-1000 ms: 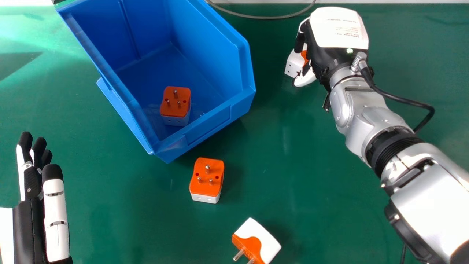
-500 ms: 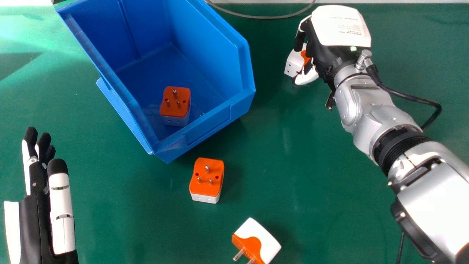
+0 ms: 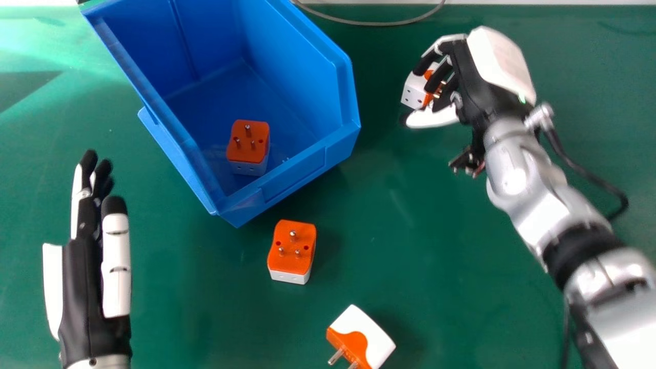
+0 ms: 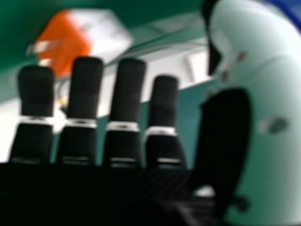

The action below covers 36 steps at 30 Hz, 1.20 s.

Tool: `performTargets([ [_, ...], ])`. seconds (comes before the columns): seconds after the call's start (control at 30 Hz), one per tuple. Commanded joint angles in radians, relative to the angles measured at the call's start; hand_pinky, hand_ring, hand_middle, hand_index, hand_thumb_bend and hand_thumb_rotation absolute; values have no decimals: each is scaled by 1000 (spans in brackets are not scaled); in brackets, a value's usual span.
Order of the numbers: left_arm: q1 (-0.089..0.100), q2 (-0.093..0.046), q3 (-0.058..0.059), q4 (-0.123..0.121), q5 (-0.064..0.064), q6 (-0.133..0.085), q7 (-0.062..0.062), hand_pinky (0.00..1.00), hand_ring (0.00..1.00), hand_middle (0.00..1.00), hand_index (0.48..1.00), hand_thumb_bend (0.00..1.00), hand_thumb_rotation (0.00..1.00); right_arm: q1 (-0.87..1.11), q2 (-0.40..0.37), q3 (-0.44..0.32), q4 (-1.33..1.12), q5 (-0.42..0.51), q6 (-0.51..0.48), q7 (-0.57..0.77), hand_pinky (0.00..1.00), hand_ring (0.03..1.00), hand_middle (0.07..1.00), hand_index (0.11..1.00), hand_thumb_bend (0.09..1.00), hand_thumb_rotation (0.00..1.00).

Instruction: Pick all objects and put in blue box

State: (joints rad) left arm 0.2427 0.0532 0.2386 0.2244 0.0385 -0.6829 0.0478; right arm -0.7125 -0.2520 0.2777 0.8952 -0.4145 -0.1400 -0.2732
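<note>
The left hand (image 3: 82, 287) is farther out over the table and more to the right than in the earlier head views, and some of its silver wrist (image 3: 102, 362) now comes into sight at the near edge. The right hand (image 3: 474, 72) has rolled and shifted a little right and nearer, its fingers looser and more spread by the far adapter (image 3: 414, 92), whose metal pins now show. The right forearm (image 3: 533, 200) has swung to the right and nearer.
</note>
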Motion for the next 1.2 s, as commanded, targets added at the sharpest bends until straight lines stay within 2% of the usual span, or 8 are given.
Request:
performTargets([
  [0.0,-28,19,-14,11,16,4,1,915,923,939,949,355,982,177,-15,-70,-320,79,8,52,521,655,720,762,590,219],
  [0.2,-83,37,-29,59,31,18,-3,894,909,930,939,377,941,502,22,-125,-796,164,149,140,616,740,796,819,594,295],
  [0.33,-97,41,-33,70,18,32,-11,937,929,939,935,409,898,633,29,-142,-966,191,184,172,698,810,866,877,566,387],
  [0.4,-98,44,-33,77,30,26,-3,960,940,942,940,404,881,720,53,-156,-1053,227,186,177,738,841,895,901,550,427],
  [0.73,-92,68,-49,128,16,-15,-21,990,956,948,949,395,845,973,133,-172,-1062,339,-105,204,853,921,950,951,492,518],
  [0.93,-77,78,-59,131,-12,-45,-59,983,962,960,970,427,857,998,154,-185,-980,470,-227,320,937,968,980,980,474,741],
  [1.0,-70,70,-65,113,-50,-26,-84,985,965,964,976,438,867,1002,162,-192,-968,540,-226,374,949,975,984,984,453,793],
  [1.17,-58,50,-72,59,-207,55,-175,997,993,993,995,496,943,994,175,-214,-941,626,-238,459,990,995,997,997,456,957],
])
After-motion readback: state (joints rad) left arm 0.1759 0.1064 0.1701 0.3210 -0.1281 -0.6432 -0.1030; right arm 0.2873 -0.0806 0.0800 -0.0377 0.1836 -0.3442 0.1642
